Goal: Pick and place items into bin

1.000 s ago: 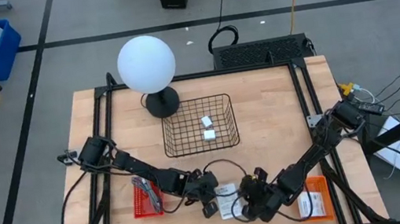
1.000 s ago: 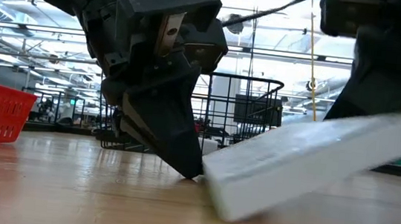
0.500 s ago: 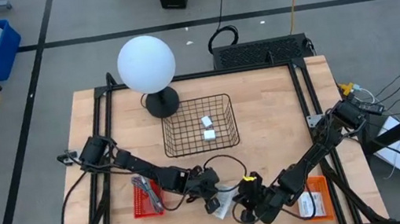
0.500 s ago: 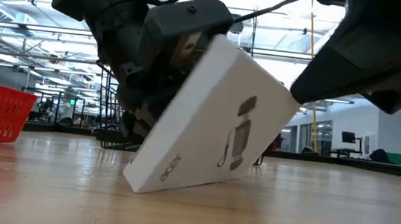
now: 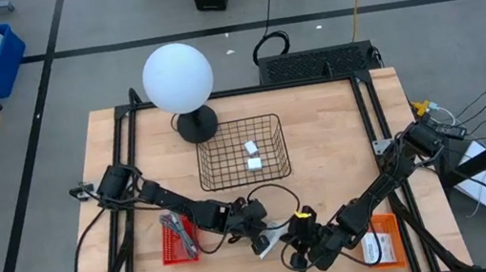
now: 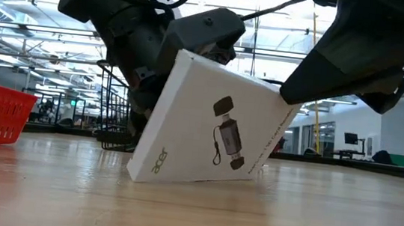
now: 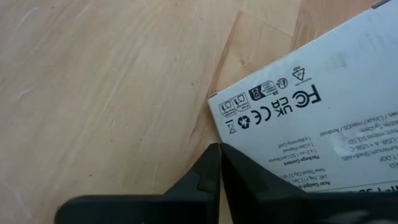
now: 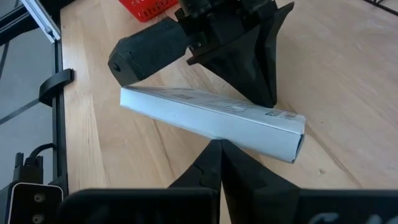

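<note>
A flat white printed packet stands tilted on its long lower edge on the table, near the near edge. My left gripper is shut behind it, on its far-left side. My right gripper is shut at its upper right. Two tiny white blocks lie in the black wire bin. A grey metal tool lies in a red tray. A second packet lies in an orange tray. No teal tool shows. My left gripper leans its shut fingers against the packet's back face, slanting down from the far left; the packet leans back on them. My right gripper presses its shut fingertips on the packet's thin upper edge, near the upper right corner, coming from the table's right.
The white globe lamp stands at the table's far left, just beyond the bin. The red tray sits left of the grippers, the orange tray right of them. Bare wood lies between the packet and the bin.
The packet has tipped up from a low slant onto its long edge, its printed face turning toward the near edge. My right gripper has moved toward the table's left and risen with the packet's raised edge. My left gripper has stayed shut behind it.
</note>
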Robot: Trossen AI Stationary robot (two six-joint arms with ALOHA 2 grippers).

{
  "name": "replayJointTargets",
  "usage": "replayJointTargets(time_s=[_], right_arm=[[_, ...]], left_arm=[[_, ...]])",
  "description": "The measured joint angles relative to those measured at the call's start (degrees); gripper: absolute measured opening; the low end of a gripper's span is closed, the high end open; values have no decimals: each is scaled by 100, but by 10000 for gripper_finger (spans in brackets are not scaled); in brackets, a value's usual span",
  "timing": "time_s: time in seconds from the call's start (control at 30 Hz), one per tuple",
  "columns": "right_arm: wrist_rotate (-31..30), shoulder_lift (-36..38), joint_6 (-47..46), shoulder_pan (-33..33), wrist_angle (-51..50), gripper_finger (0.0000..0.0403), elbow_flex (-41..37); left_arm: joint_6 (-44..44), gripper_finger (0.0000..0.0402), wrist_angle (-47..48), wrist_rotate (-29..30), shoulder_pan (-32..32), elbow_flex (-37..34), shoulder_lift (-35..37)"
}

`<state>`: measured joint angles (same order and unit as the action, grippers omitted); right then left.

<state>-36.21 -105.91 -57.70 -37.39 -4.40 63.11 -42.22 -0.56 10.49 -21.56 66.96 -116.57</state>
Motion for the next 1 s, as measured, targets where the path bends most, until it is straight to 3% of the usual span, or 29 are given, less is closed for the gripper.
replayJointTargets(time_s=[0.23,0.53,0.73,1.0], right_arm=[[11,2,129,115,12,0,-2],[-81,-39,790,269,600,0,-28],[271,-141,603,367,543,0,-17],[272,-329,153,248,429,0,-11]], left_arm=[[-57,29,45,-84,0,0,2],[-206,8,-169,-385,-64,22,11],[-36,26,-372,-233,-150,20,17],[8,4,-637,-224,-155,-4,-4]])
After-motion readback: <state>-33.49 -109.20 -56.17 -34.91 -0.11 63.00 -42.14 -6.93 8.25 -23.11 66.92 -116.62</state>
